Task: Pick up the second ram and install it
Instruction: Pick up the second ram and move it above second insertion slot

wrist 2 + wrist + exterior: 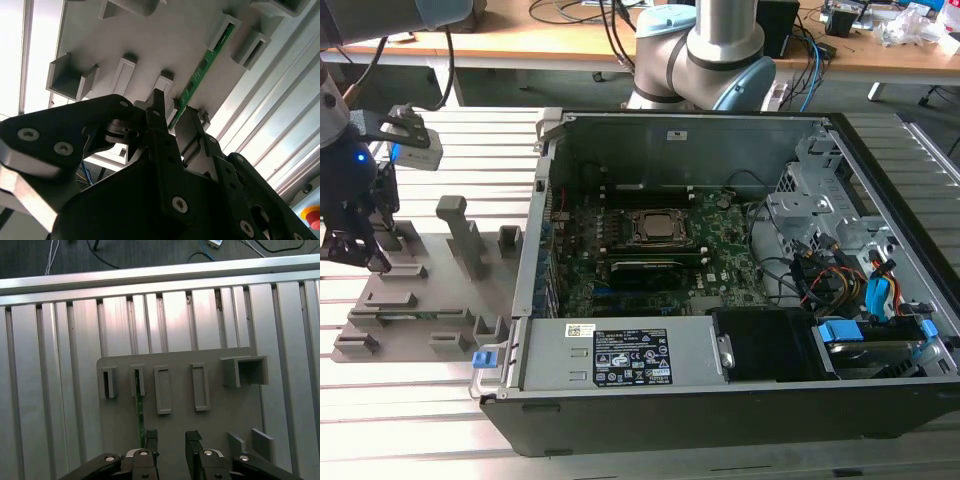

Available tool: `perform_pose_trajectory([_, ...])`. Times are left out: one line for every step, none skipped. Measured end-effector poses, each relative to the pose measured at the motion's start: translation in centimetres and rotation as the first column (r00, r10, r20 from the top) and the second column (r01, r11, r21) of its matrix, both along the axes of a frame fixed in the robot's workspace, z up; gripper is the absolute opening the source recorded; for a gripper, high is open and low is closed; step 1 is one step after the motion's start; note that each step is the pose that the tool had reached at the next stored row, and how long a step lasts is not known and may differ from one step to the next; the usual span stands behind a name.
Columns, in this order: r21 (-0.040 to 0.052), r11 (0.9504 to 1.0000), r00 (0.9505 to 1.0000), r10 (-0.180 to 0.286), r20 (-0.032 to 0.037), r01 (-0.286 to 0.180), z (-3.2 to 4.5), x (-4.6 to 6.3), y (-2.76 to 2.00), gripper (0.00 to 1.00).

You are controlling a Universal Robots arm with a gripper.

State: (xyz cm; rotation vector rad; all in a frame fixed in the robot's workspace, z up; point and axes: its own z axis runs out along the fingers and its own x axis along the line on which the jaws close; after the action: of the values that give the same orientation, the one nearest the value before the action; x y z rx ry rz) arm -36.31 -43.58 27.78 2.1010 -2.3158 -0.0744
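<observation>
Gripper (171, 438) spread beside edge-up second ram (203, 67), pointing away.

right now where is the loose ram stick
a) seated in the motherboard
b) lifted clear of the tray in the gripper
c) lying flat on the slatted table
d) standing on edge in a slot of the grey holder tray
d: in the second wrist view the second ram stands on edge in a slot of the grey holder tray, with the open gripper close at one end of it.

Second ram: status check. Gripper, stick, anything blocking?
Gripper open, low over the grey holder tray. Second ram on edge in its slot, close by the fingers, not gripped. Nothing in the way.
</observation>
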Motion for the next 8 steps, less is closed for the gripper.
perform_pose_trajectory([0.0000, 1.0000, 1.0000, 0.000, 0.0000, 0.000, -0.10, 0.00, -0.01, 0.36])
perform_pose_trajectory([0.0000, 1.0000, 1.0000, 0.001, 0.0000, -0.001, -0.30, 0.00, -0.11, 0.36])
perform_pose_trajectory([0.0000, 1.0000, 1.0000, 0.001, 0.0000, -0.001, -0.41, 0.00, -0.17, 0.36])
perform_pose_trajectory([0.0000, 1.0000, 1.0000, 0.002, 0.0000, -0.002, -0.47, 0.00, -0.19, 0.36])
perform_pose_trajectory([0.0000, 1.0000, 1.0000, 0.003, 0.0000, -0.003, -0.56, 0.00, -0.21, 0.36])
perform_pose_trajectory([0.0000, 1.0000, 1.0000, 0.004, 0.0001, -0.004, -0.73, 0.00, -0.23, 0.36])
perform_pose_trajectory([0.0000, 1.0000, 1.0000, 0.005, -0.0001, -0.005, -0.85, 0.00, -0.23, 0.36])
perform_pose_trajectory([0.0001, 1.0000, 1.0000, 0.005, 0.0000, -0.005, -0.94, 0.00, -0.24, 0.36])
